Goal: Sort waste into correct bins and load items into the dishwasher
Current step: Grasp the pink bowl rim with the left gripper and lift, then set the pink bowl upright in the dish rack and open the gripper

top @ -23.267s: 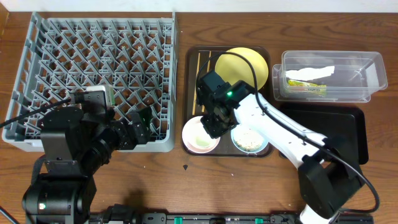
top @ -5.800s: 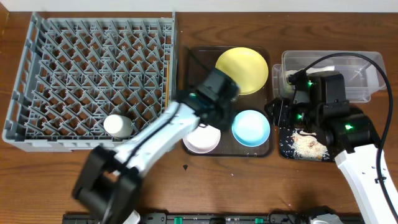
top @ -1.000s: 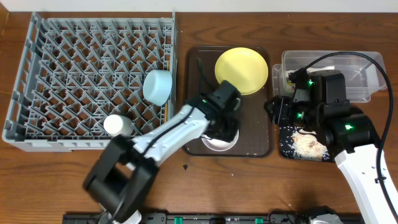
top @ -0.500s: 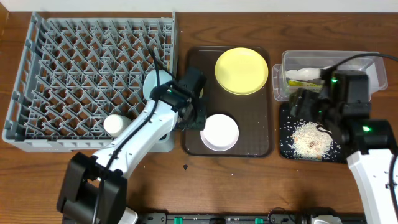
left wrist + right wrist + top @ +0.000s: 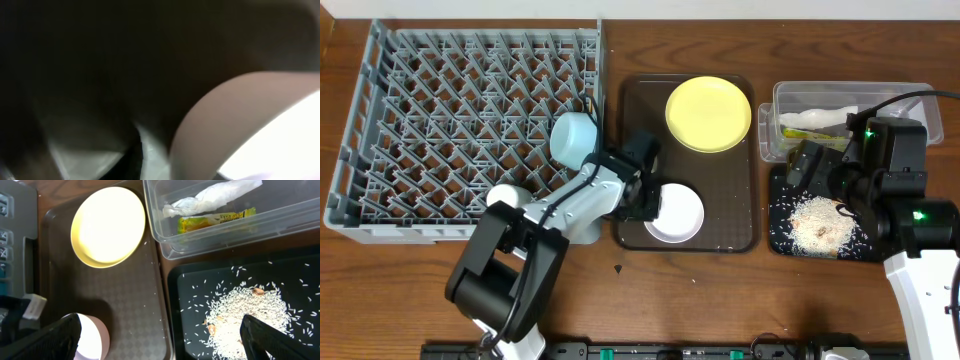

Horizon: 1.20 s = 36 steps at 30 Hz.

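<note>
Plate lies behind bowl on the serving tray, right of the dish rack.

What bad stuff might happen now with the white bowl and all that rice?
1. The left hand sits at the rim of the white bowl. Its own camera view is too blurred to show a firm grip, so the bowl might slip and drop onto the brown tray.
2. Loose rice is spread across the black tray, some near its edges. A bump might send grains over the side.
</note>
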### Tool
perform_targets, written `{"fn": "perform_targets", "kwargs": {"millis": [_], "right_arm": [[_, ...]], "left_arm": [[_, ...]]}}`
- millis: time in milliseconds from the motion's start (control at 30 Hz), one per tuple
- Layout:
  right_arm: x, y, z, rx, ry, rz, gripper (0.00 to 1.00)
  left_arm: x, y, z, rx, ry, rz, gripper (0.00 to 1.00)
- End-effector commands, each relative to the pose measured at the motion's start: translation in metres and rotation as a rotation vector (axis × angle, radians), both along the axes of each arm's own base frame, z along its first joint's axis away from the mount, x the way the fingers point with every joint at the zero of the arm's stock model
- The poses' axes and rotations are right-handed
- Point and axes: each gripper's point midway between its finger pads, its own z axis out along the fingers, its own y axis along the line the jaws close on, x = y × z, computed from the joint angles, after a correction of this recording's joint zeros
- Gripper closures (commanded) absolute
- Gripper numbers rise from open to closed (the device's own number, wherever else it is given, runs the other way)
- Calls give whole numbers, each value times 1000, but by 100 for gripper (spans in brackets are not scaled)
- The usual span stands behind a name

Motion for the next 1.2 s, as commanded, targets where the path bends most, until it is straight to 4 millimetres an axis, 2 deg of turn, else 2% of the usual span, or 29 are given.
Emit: {"fn": "perform_targets", "kwargs": {"millis": [0, 133, 200, 300, 367, 467, 533, 633, 833, 967, 1167], "right_arm": [[-1, -2, 3, -6, -6, -6, 1], [-1, -2, 3, -6, -6, -6, 1], [-1, -2, 2, -5, -2, -5, 1], [-3, 1, 1, 9, 8, 6, 1], [-4, 2, 0, 11, 13, 8, 1], [-5, 1, 0, 11, 15, 7, 1], [-5, 1, 0, 11, 14, 7, 1], [-5, 1, 0, 11, 14, 7, 1], [-4, 1, 0, 11, 13, 7, 1], [-4, 1, 0, 11, 13, 7, 1], [-4, 1, 0, 11, 13, 7, 1]], "left_arm": [[-6, -6, -8, -5, 23, -21, 92], [-5, -7, -5, -10, 16, -22, 93], [-2, -6, 5, -17, 3, -15, 93], [11, -1, 36, -26, -51, 10, 93], [25, 12, 67, 1, -132, 46, 93], [47, 49, 122, 102, -311, 129, 92], [57, 75, 151, 183, -424, 183, 92], [65, 133, 197, 395, -616, 315, 93], [65, 223, 251, 915, -794, 468, 93], [71, 256, 262, 1149, -799, 517, 93], [97, 285, 239, 1403, -670, 426, 93]]}}
